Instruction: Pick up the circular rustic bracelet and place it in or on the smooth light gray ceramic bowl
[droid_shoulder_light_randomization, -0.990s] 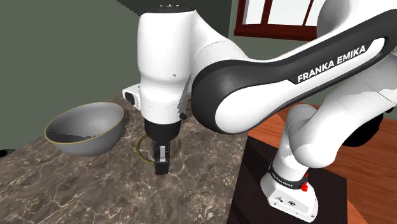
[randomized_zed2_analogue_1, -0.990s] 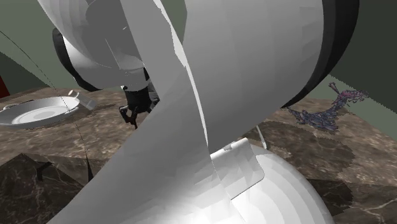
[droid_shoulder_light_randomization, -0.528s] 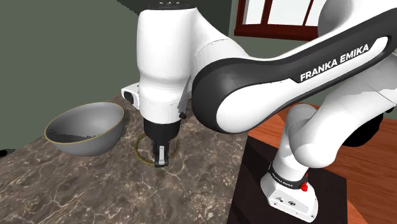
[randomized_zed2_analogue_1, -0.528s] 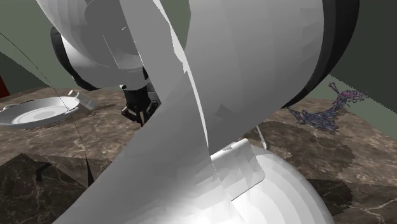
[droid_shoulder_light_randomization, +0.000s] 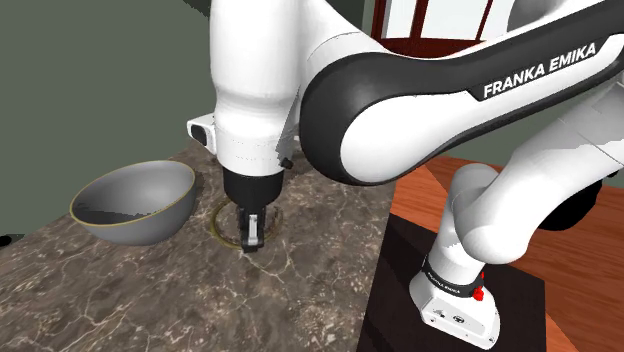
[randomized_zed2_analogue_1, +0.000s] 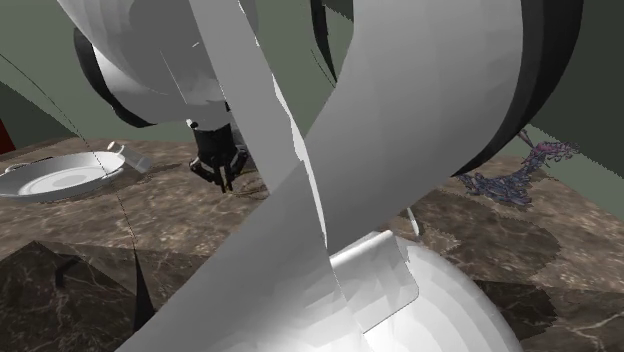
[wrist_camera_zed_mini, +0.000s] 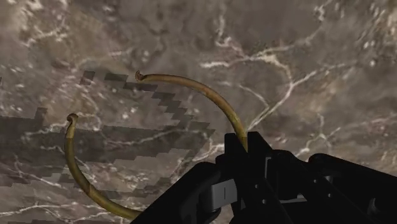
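Note:
The bracelet (wrist_camera_zed_mini: 210, 95) is a thin, brass-coloured open ring with two small curled ends, lying over the dark marbled tabletop (droid_shoulder_light_randomization: 150, 290). My gripper (wrist_camera_zed_mini: 245, 153) is shut on its wire, the black fingers clasping one side of the ring. In the shoulder view the gripper (droid_shoulder_light_randomization: 251, 238) points straight down at the ring (droid_shoulder_light_randomization: 218, 222), just right of the grey bowl (droid_shoulder_light_randomization: 135, 200). I cannot tell whether the ring touches the table. The second exterior view has the gripper (randomized_zed2_analogue_1: 222, 178) to the right of the bowl (randomized_zed2_analogue_1: 60, 175).
A purple branching ornament (randomized_zed2_analogue_1: 510, 180) lies on the table at the second exterior view's right. The table's edge runs beside the dark stand (droid_shoulder_light_randomization: 400, 300) and a wooden floor (droid_shoulder_light_randomization: 580, 260). The white arm (randomized_zed2_analogue_1: 350, 150) hides much of the second exterior view.
The fingers have shut on the bracelet's wire. The hand has since risen a little and shifted slightly towards the shoulder view's left.

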